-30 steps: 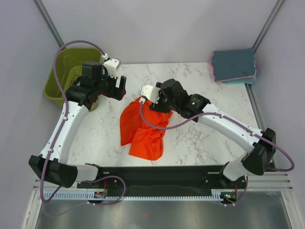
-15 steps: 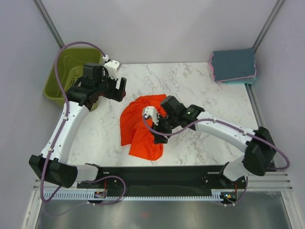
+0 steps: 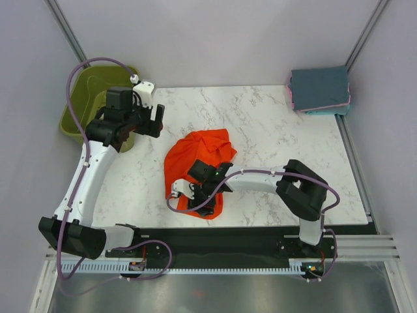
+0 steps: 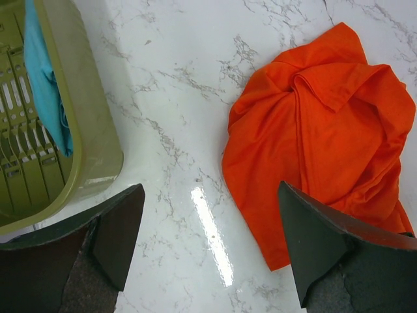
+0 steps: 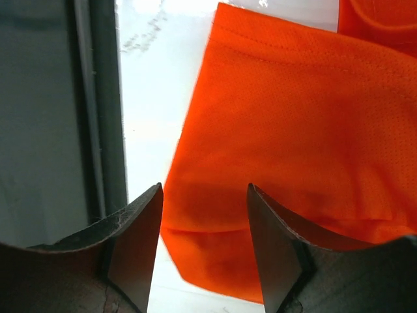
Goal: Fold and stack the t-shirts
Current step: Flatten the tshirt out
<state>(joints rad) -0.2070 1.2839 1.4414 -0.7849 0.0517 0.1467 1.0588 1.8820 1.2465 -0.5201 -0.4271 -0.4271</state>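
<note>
A bright orange-red t-shirt (image 3: 199,156) lies crumpled in the middle of the marble table (image 3: 273,130); it also shows in the left wrist view (image 4: 326,130) and the right wrist view (image 5: 306,124). My right gripper (image 3: 195,199) is open, low over the shirt's near edge, a corner of cloth between its fingers (image 5: 133,241). My left gripper (image 3: 156,120) is open and empty, above the table between the basket and the shirt. A stack of folded shirts, slate-blue (image 3: 319,88) on pink and teal, sits at the far right corner.
An olive-green basket (image 3: 78,107) stands off the table's far left corner, with a teal cloth (image 4: 45,85) inside. A black rail (image 3: 221,235) runs along the table's near edge, close to the right gripper.
My right arm has swung from the shirt's far side down to its near edge, close to the rail. The shirt has not moved. The left gripper has drifted slightly left.
</note>
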